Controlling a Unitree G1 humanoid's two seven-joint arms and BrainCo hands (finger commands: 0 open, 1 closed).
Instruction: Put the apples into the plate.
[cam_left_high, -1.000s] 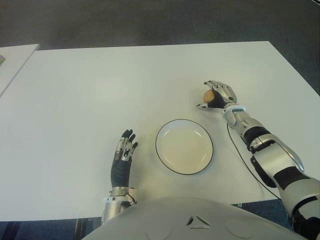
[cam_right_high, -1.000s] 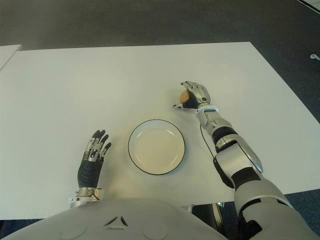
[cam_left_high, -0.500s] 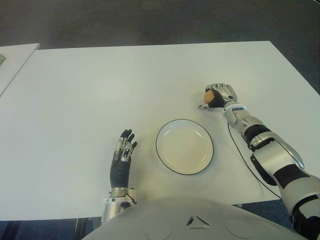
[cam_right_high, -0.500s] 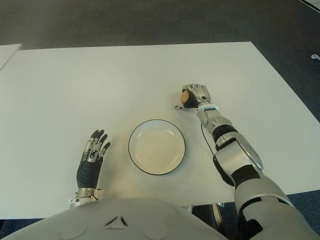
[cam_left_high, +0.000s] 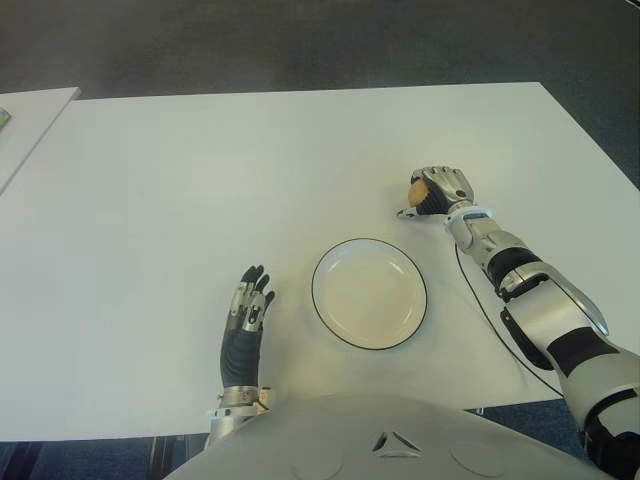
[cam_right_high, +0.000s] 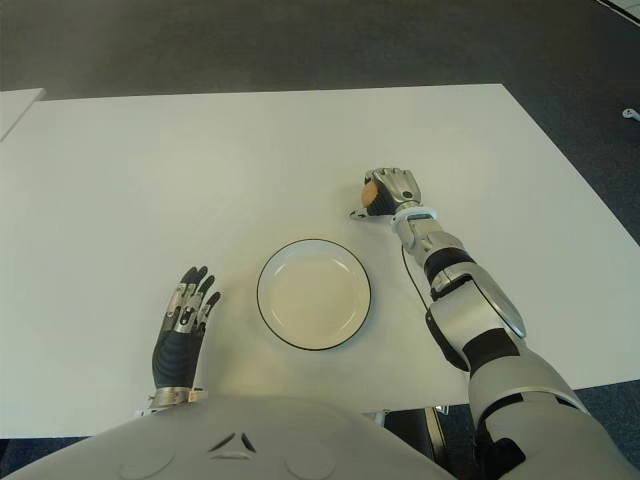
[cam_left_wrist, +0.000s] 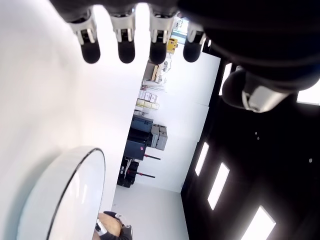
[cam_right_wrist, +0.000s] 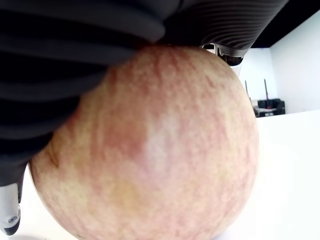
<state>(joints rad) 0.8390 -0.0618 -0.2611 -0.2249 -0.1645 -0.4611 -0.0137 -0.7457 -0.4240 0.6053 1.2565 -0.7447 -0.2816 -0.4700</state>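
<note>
1. Left eye view is showing us the white table (cam_left_high: 150, 200), the largest thing here, with the plate (cam_left_high: 369, 293) sitting near its front edge, still holding nothing.
2. We are watching the right hand (cam_left_high: 436, 190) at about one o'clock from the plate; its fingers, spread around the apple (cam_left_high: 416, 191) a second ago, are now curling tightly over it. We are judging the grasp made, so a lift and carry toward the plate is coming next.
3. We are seeing the left hand (cam_left_high: 246, 315) at about nine o'clock from the plate, fingers extended and holding nothing; it is keeping nearly still.
4. We are finding nothing standing between apple and plate; only one apple is showing.
</note>
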